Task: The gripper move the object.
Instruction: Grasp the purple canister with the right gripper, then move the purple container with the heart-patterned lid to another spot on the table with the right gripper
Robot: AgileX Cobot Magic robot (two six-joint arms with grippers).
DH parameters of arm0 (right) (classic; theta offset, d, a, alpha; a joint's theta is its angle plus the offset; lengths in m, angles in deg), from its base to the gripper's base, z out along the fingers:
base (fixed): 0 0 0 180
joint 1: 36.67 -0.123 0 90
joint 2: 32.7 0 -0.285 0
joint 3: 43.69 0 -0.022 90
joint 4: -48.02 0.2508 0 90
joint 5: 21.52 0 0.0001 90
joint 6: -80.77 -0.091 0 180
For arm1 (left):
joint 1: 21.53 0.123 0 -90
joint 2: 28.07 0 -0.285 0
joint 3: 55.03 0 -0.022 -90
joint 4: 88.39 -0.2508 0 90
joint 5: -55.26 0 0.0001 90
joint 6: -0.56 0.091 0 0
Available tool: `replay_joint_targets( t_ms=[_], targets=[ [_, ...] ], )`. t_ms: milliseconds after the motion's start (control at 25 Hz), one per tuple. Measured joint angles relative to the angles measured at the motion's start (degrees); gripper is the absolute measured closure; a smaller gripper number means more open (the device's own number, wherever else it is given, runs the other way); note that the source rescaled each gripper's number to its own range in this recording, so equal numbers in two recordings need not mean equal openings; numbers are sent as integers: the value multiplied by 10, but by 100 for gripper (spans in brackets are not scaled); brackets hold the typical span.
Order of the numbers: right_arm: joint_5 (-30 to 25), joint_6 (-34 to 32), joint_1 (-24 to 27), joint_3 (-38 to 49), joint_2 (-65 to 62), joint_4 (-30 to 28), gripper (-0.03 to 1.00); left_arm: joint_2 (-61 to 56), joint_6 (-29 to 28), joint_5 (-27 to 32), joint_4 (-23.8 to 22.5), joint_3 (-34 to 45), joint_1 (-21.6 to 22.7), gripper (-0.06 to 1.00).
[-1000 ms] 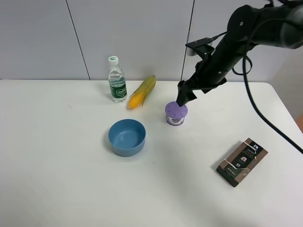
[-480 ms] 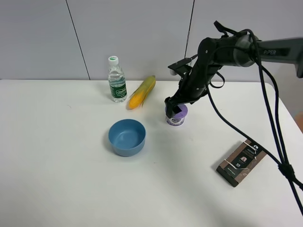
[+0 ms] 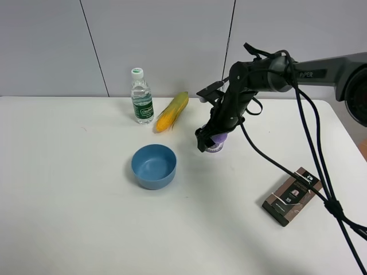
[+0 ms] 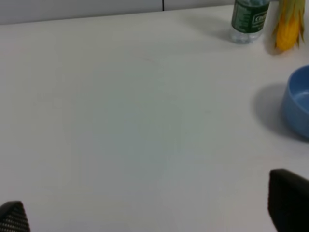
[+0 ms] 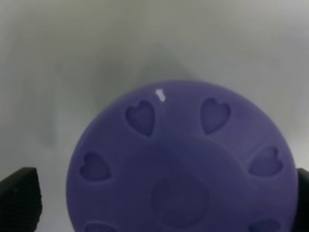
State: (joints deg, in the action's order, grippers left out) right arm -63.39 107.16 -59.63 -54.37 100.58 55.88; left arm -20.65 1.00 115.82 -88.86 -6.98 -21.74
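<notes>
The object is a small round tub (image 3: pixel 220 139) with a lilac lid, standing upright on the white table to the right of the blue bowl (image 3: pixel 153 166). My right gripper (image 3: pixel 207 137) has come down over it and hides most of it in the high view. In the right wrist view the heart-embossed lid (image 5: pixel 183 159) fills the frame. One dark finger (image 5: pixel 19 198) stands on one side with a small gap, and the other shows at the opposite edge. The jaws are open, straddling the tub. My left gripper (image 4: pixel 149 212) is open and empty over bare table.
A water bottle (image 3: pixel 141 97) and a yellow corn cob (image 3: pixel 172 112) stand at the back behind the bowl. A brown flat packet (image 3: pixel 293 196) lies at the front right. Black cables trail from the right arm across the right side. The left wrist view shows the bowl (image 4: pixel 298 101).
My right arm has swung left and lowered from just above the tub, so the fingers now sit around it. The tub has not moved.
</notes>
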Motion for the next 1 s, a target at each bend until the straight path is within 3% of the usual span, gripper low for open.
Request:
replay_joint_targets(
  t_ms=[80, 120, 160, 200, 240, 280, 640, 1000],
  targets=[
    [6, 0, 0, 0, 4, 0, -3, 0, 0, 0, 0, 0, 0, -6],
    [10, 0, 0, 0, 7, 0, 5, 0, 0, 0, 0, 0, 0, -6],
    [12, 0, 0, 0, 8, 0, 23, 0, 0, 0, 0, 0, 0, -6],
    [13, 0, 0, 0, 9, 0, 57, 0, 0, 0, 0, 0, 0, -6],
    [15, 0, 0, 0, 10, -1, 97, 0, 0, 0, 0, 0, 0, -6],
    [15, -1, 0, 0, 10, 0, 92, 0, 0, 0, 0, 0, 0, -6],
    [-7, -20, 0, 0, 1, 0, 92, 0, 0, 0, 0, 0, 0, -6],
    [-37, -17, -3, 0, -116, 10, 92, 0, 0, 0, 0, 0, 0, -6]
  ],
)
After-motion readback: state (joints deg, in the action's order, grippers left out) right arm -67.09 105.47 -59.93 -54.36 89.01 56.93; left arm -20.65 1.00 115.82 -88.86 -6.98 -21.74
